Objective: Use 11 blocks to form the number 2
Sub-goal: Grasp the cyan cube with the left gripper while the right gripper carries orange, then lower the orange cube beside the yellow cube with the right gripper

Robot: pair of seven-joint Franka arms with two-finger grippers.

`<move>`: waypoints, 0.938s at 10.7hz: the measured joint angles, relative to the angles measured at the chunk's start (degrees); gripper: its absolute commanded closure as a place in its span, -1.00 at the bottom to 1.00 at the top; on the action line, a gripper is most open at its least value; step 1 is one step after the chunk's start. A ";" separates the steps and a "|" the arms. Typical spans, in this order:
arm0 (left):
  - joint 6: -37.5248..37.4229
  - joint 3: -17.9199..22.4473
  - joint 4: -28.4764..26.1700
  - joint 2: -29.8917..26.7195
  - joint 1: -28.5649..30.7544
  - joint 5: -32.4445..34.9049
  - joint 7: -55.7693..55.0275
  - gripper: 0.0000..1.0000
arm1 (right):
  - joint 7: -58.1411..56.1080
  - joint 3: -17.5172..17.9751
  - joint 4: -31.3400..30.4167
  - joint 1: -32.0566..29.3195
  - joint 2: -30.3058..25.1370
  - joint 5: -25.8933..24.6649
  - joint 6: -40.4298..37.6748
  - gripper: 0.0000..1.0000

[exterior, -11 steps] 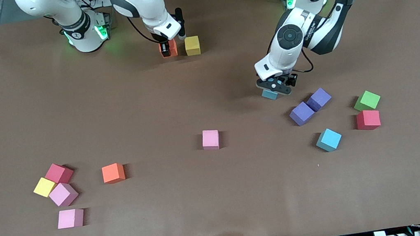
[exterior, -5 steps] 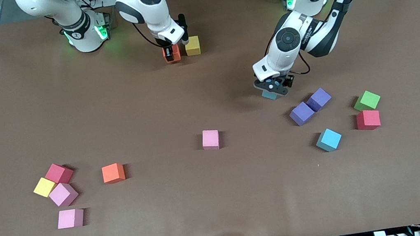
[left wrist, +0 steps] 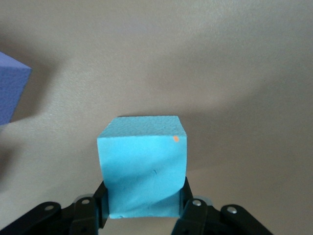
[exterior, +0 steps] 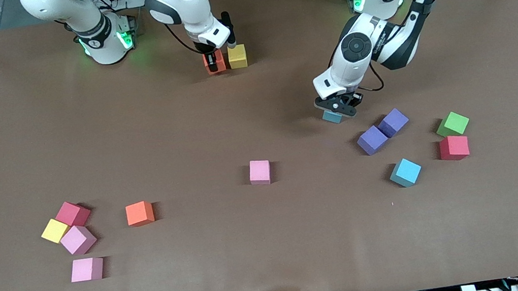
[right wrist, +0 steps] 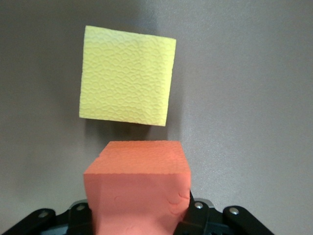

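Right gripper (exterior: 212,63) pinches an orange block (exterior: 216,63) just beside the yellow block (exterior: 237,56) near the robot bases, on the side toward the right arm's end of the table; the gap between the 2 decides the placement. Left gripper (exterior: 335,108) pinches a light blue block (exterior: 333,116), purple blocks (exterior: 372,140) nearby. Other blocks lie scattered nearer the front camera.

White arms (exterior: 353,57), apparently black claws.

The left claw (exterior: 335,109) grips a light blue cube (exterior: 332,116); the right claw (exterior: 212,61) an orange cube (exterior: 215,62).
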 measured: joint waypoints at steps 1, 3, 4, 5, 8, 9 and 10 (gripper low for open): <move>-0.06 -0.01 0.10 -1.01 0.01 0.42 0.08 0.90 | 0.11 -0.38 -0.01 0.13 0.06 0.00 0.26 0.55; -1.77 -1.13 0.24 -3.81 -0.05 1.42 0.47 0.90 | 0.92 -0.62 -0.02 0.62 0.54 0.00 0.95 0.49; -3.54 -2.74 0.30 -5.25 -0.12 1.74 0.47 0.90 | 2.07 -0.70 -0.03 1.23 0.79 0.00 1.11 0.49; -5.64 -4.04 0.32 -6.56 -0.24 1.75 0.47 0.89 | 3.26 -0.79 -0.03 1.87 0.95 0.00 1.16 0.49; -10.54 -5.27 0.30 -9.19 -0.34 1.84 0.47 0.90 | 4.50 -0.94 -0.05 2.63 1.02 0.00 1.20 0.61; -11.66 -5.32 0.31 -9.86 -0.34 1.87 0.47 0.90 | 4.50 -1.04 -0.04 2.63 1.03 0.00 1.20 0.67; -12.86 -5.48 0.31 -10.58 -0.34 1.88 0.47 0.90 | 4.50 -1.17 0.02 2.63 1.02 0.00 1.14 0.67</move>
